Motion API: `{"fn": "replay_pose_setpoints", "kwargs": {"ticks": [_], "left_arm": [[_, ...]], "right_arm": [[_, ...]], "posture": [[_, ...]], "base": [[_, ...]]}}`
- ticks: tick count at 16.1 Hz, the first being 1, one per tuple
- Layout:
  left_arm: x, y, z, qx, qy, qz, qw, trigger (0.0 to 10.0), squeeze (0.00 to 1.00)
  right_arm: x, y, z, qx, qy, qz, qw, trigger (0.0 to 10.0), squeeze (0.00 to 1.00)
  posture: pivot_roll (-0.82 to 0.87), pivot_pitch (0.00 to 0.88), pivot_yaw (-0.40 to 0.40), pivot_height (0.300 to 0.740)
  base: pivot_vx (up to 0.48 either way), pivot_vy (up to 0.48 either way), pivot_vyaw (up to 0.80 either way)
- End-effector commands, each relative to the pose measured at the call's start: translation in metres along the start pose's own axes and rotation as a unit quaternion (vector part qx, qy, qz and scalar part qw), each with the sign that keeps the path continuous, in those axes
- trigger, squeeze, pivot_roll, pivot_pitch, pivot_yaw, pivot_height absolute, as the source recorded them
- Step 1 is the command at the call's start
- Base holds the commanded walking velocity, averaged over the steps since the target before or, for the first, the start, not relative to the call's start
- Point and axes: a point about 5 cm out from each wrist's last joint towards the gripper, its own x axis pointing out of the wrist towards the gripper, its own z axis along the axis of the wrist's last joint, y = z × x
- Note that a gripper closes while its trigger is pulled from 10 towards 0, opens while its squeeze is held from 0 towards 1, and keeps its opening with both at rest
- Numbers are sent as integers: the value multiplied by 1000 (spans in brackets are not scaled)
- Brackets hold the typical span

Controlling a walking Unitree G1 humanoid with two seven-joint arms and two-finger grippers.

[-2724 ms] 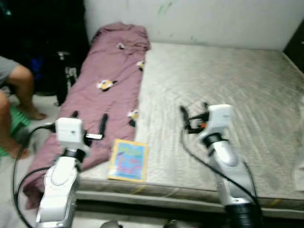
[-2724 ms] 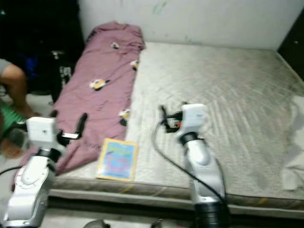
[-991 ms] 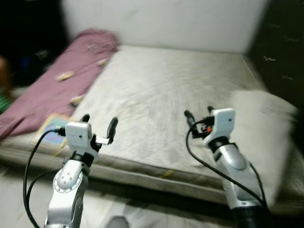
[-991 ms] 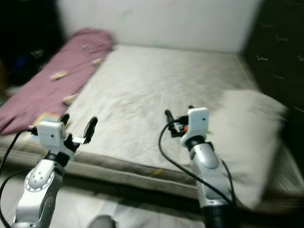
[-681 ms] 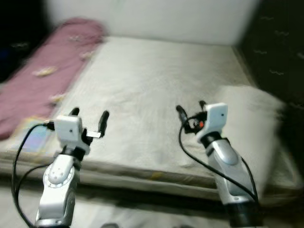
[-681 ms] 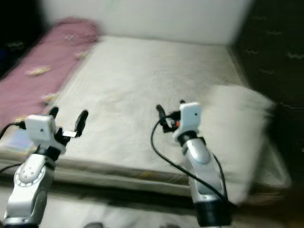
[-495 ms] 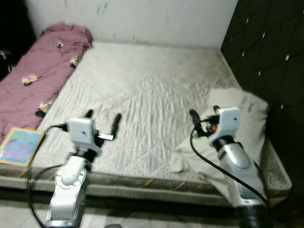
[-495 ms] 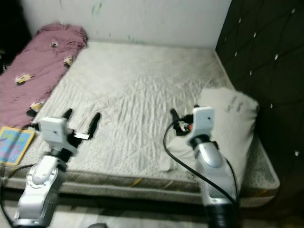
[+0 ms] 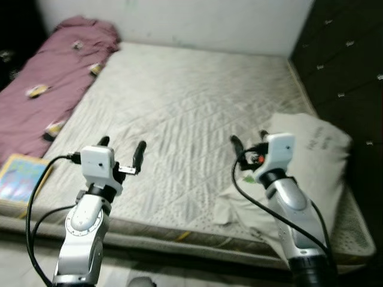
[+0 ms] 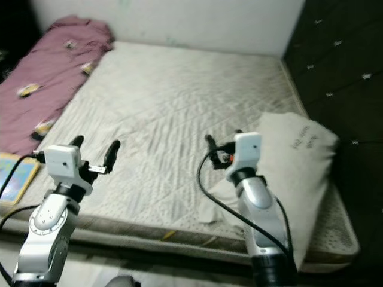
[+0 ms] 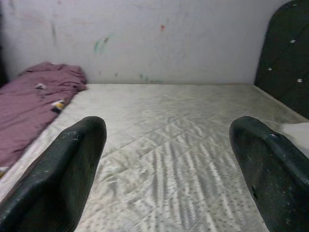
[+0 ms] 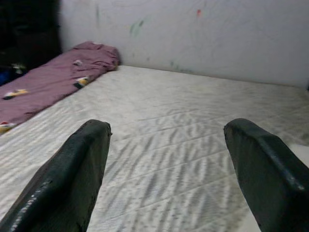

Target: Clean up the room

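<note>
- The mattress (image 9: 197, 101) was bare, pale grey and quilted in a diamond pattern, and it lay against a white wall (image 9: 197, 24) marked with faint green and red smudges.
- A crumpled maroon blanket (image 9: 51, 84) with small yellow-and-white prints ran along the mattress edge on the robot's left.
- A white pillow (image 9: 311, 149) with dark lettering lay at the mattress corner on the robot's right, beside a dark tufted headboard (image 9: 341, 66); a loose white cloth (image 9: 239, 203) spread from under it toward the near mattress edge.
- A colourful book (image 9: 18, 179) lay on the near left corner of the mattress, right beside the blanket.
- The left gripper (image 9: 121, 149) hovered above the near part of the mattress with its fingers spread apart and nothing between them.
- The right gripper (image 9: 248, 139) hovered above the mattress just beside the pillow, fingers likewise spread and empty.
- The lettering on the pillow was too blurred to read, and the book was cut off by the frame edge.
- Compared with half a second earlier, the view had shifted slightly and both grippers held the same raised, spread pose.
</note>
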Motion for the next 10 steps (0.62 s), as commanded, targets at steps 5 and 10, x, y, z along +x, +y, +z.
{"fn": "replay_pose_setpoints", "kwargs": {"ticks": [5, 10], "left_arm": [[-2, 0, -1, 4, 2, 1, 1000, 10000, 0], [-2, 0, -1, 3, 2, 0, 1000, 10000, 0]], "right_arm": [[0, -5, 4, -2, -4, -11, 1000, 10000, 0], [0, -5, 3, -3, -3, -8, 1000, 10000, 0]], "posture": [[28, 0, -27, 740], [27, 0, -29, 740]], "base": [[0, -420, 0], [0, -480, 0]]}}
